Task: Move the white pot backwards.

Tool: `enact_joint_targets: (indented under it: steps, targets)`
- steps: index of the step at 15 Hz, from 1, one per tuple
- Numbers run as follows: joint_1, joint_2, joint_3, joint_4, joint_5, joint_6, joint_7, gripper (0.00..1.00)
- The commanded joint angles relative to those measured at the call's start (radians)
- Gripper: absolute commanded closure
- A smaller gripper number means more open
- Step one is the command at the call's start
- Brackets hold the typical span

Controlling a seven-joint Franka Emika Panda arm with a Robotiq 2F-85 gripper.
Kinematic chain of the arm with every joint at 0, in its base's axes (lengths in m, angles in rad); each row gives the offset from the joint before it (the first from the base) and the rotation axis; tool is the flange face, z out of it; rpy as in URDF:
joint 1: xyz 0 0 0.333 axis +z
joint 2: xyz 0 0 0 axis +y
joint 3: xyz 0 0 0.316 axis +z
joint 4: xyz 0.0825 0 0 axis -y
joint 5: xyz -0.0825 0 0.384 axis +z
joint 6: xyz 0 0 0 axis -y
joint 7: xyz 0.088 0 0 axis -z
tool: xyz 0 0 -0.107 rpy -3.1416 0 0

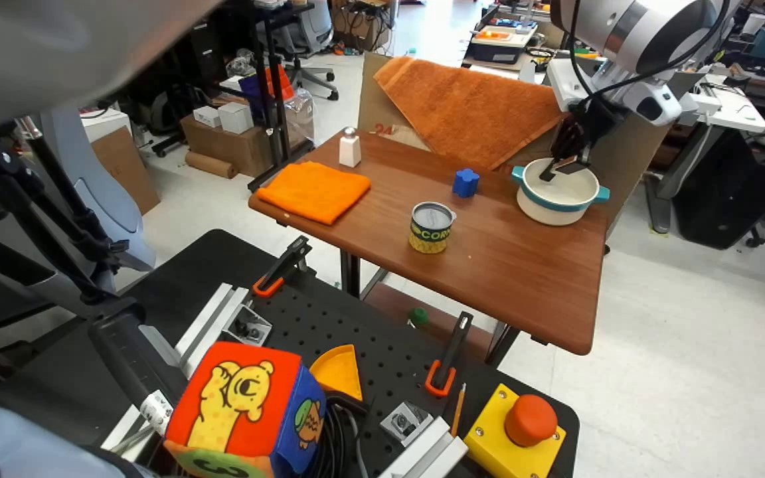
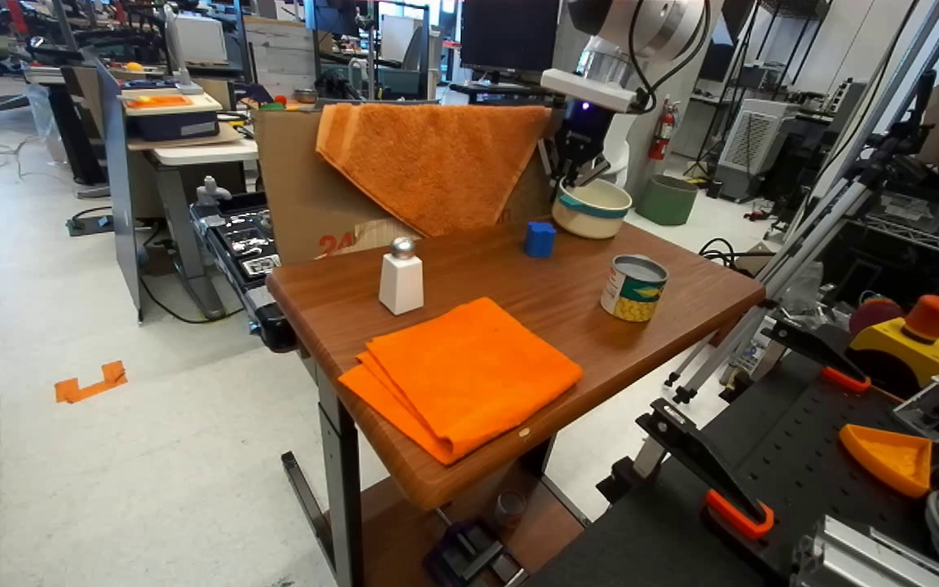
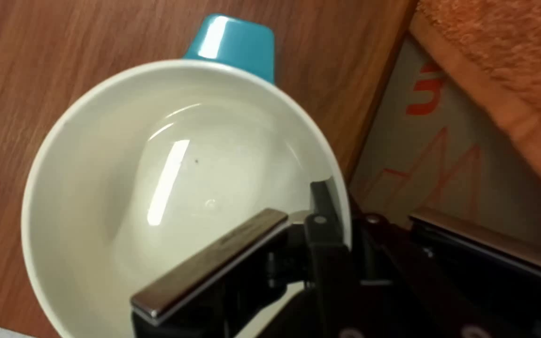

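Note:
The white pot (image 1: 544, 208) is wide and round, cream-white with a teal band and teal side handles. It stands upright at the back of the wooden table, and also shows in an exterior view (image 2: 592, 224). In the wrist view the empty inside of the pot (image 3: 87, 188) fills the left and middle. My gripper (image 3: 338, 211) has one finger inside the pot and one outside, closed on the rim on the cardboard side. The outer finger is dark and partly hidden by the rim. In both exterior views the gripper (image 1: 562, 167) (image 2: 571, 181) reaches down at the pot's rim.
A blue flower-shaped piece (image 1: 465, 183) stands beside the pot. A corn tin (image 1: 430, 229), a white shaker (image 1: 350, 149) and a folded orange cloth (image 1: 316, 191) are on the table (image 1: 515, 279). Cardboard with an orange towel (image 1: 475, 106) stands along the back edge.

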Motion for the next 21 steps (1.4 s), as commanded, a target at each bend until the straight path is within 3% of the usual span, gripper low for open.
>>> enact_joint_targets:
  steps: [1,2,3,5,9,13,16,21]
  targets:
    - [-0.023,0.085,0.029,0.129,-0.024,-0.067,0.054,0.99]
    - [-0.025,0.091,0.029,0.147,-0.028,-0.086,0.060,0.99]
    - [-0.026,0.092,0.030,0.153,-0.033,-0.097,0.057,0.70]
    - [-0.009,0.064,0.009,0.117,-0.009,-0.099,0.026,0.62]
    - [-0.006,-0.046,0.015,-0.020,0.000,-0.063,-0.063,0.33]
    - [-0.008,-0.214,0.015,-0.225,-0.002,0.014,-0.277,0.03]
    - [-0.004,-0.334,-0.004,-0.360,-0.037,0.022,-0.457,0.00]
    - [-0.005,-0.523,-0.035,-0.586,-0.146,0.079,-0.548,0.00]
